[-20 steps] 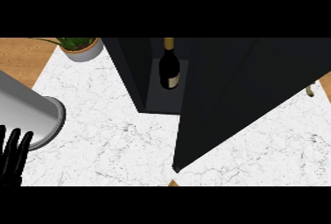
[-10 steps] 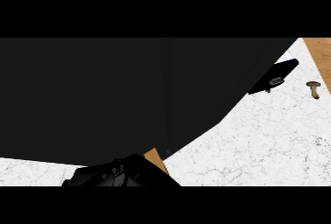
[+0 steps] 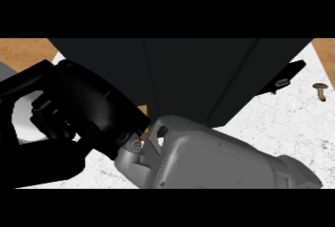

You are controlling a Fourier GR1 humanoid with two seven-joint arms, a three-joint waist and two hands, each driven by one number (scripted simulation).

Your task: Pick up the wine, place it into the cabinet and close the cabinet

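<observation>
Right hand [image 3: 78, 111] looms before the black cabinet [image 3: 196, 75], fingers curled, though whether they grip anything I cannot tell

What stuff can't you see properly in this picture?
- Wine: not showing anywhere in the head view. I cannot tell whether it is in the cabinet or behind the robot hand.
- Cabinet's lower front: covered by the robot hand and forearm, so whether it is fully closed is unclear.
- Brown thing at the right: too small to name.
</observation>
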